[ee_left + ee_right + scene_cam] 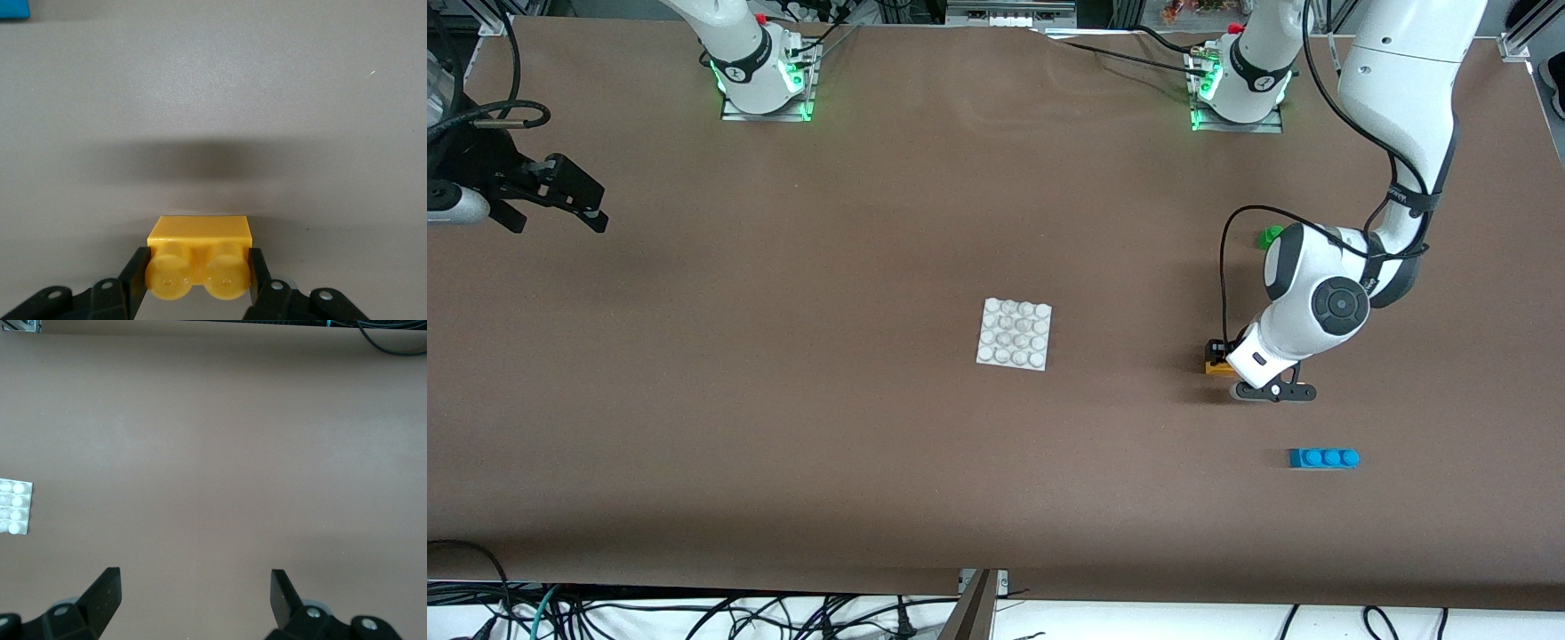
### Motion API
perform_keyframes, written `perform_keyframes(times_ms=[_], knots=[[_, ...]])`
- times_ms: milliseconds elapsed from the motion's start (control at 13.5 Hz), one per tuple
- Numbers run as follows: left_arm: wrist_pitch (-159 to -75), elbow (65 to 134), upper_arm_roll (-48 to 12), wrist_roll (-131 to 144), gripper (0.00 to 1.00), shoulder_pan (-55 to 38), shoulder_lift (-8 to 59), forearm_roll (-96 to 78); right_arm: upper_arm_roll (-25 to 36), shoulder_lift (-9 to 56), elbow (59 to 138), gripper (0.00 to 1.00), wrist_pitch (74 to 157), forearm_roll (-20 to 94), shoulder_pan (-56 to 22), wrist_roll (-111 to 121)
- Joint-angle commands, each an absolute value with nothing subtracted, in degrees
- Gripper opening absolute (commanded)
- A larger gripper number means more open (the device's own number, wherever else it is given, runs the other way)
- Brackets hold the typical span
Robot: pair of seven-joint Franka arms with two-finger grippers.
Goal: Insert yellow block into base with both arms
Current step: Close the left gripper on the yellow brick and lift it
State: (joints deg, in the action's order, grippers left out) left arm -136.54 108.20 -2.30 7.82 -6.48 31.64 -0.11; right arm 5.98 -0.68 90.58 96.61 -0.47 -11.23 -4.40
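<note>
Down at the table, the left gripper [198, 280] clamps the yellow block [199, 259] between its 2 fingers [135, 279], while the waiting right gripper [193, 587] hangs spread apart.

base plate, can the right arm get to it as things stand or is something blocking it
Probably yes. The base lies alone mid-table with bare table around it. The right gripper hangs open toward its own end of the table, holding nothing. The left gripper is off at the yellow block, clear of that path.
</note>
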Motion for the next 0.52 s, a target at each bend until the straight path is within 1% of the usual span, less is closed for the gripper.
perform_keyframes(times_ms=[0,148,222,443], knots=[[-132.39,104.43,-2.02,9.93,0.26,-6.77,31.55,0.88,5.71,-0.44,89.39,0.99,95.89,-0.09,-10.72,-4.48],[-125.19,99.87,-2.46,12.03,0.27,-7.12,31.38,0.62,5.71,-0.35,89.39,0.99,95.89,-0.44,-10.72,-4.31],[-122.46,98.80,-2.63,13.87,0.27,-7.64,30.77,0.53,5.63,-0.35,89.38,0.99,95.98,-0.61,-10.90,-4.83],[-118.50,95.73,-2.64,20.63,0.29,-13.25,29.62,-1.22,5.45,-0.35,89.38,0.99,96.15,-0.53,-11.07,-4.66]])
